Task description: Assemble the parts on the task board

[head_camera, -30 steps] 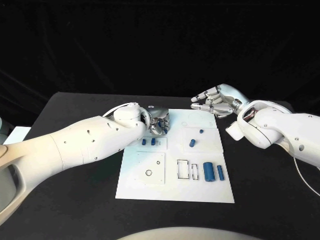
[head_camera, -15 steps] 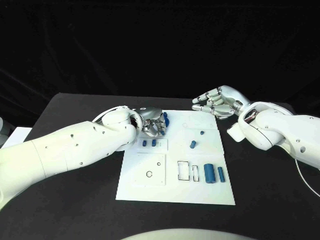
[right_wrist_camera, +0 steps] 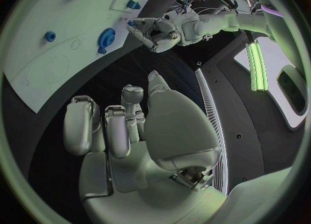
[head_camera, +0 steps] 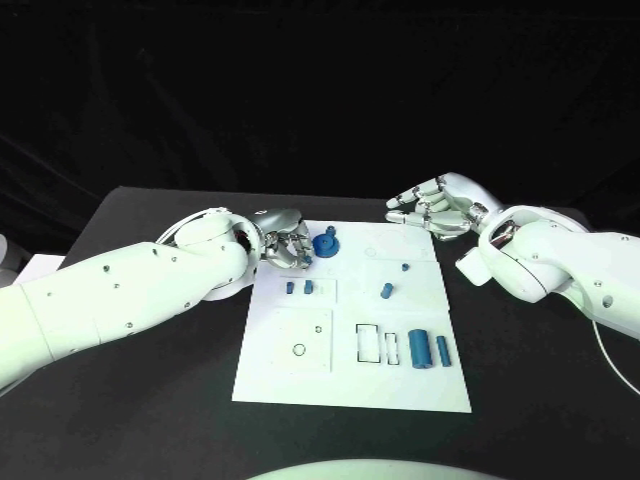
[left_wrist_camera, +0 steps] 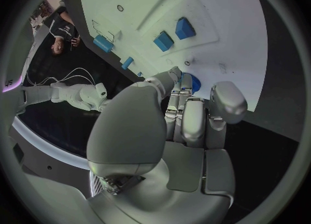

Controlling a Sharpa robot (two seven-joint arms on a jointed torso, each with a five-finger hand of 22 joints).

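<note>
Left hand: fingers curled in, holding a small blue part, over the task board's far left corner, just beside the blue gear.
Right hand: fingers loosely apart, empty, above the surface beyond the board's far right corner.
Task board: white plate mid-surface; blue parts lie on it.

Readable text: none on any surface in these views.
Task board: no words, numbers or brand marks can be read; it carries only thin outline shapes, which are not lettering.
Blue parts: no labels or numbers can be made out.
Left hand: no legible markings.
Right hand: no legible markings.
</note>
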